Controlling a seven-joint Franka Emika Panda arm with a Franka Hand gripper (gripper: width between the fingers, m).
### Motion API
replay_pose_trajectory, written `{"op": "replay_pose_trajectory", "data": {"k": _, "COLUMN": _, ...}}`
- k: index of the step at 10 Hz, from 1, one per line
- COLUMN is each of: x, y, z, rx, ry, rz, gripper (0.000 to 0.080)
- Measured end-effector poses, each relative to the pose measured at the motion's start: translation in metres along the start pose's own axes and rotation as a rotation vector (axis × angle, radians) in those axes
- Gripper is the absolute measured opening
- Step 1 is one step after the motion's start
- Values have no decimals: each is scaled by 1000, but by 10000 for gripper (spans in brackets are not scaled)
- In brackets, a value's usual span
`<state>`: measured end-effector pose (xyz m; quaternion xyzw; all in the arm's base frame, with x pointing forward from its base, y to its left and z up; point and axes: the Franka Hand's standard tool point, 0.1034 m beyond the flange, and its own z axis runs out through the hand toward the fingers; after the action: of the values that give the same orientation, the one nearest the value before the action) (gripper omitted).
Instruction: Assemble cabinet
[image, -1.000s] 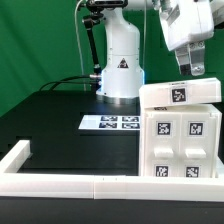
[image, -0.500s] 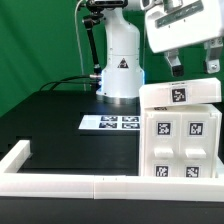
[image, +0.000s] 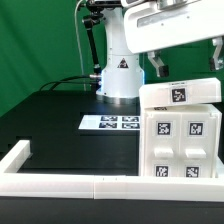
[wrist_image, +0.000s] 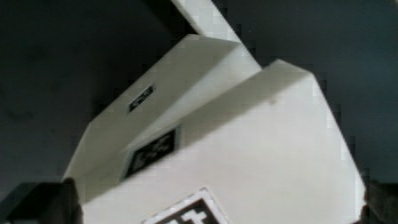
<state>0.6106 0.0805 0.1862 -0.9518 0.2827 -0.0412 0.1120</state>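
Note:
The white cabinet (image: 180, 140) stands at the exterior view's right, with tags on its front and a tagged flat top part (image: 180, 95). My gripper (image: 188, 62) hangs just above that top, open, its two dark fingers (image: 158, 68) spread wide and empty. In the wrist view the cabinet (wrist_image: 231, 120) fills most of the picture, with three tags showing. The gripper (wrist_image: 210, 212) looks down on it. Only dark finger tips (wrist_image: 32, 205) show at the picture's edges.
The marker board (image: 110, 122) lies on the black table in front of the robot base (image: 120, 70). A long low white border rail (image: 60, 182) runs along the near edge and turns up at the exterior view's left. A green curtain hangs behind.
The gripper has turned about its wrist, so both fingers now show spread apart over the cabinet top. The cabinet has not moved.

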Motion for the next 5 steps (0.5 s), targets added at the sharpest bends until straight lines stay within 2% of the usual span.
{"op": "replay_pose_trajectory", "data": {"k": 2, "x": 1, "y": 0, "z": 0, "rx": -10, "ry": 8, "rz": -187, "gripper": 797}}
{"op": "replay_pose_trajectory", "data": {"k": 3, "x": 4, "y": -1, "z": -1, "rx": -33, "ry": 35, "rz": -417, "gripper": 797}}
{"op": "replay_pose_trajectory", "data": {"k": 5, "x": 6, "y": 0, "z": 0, "rx": -57, "ry": 41, "rz": -697, "gripper": 797}}
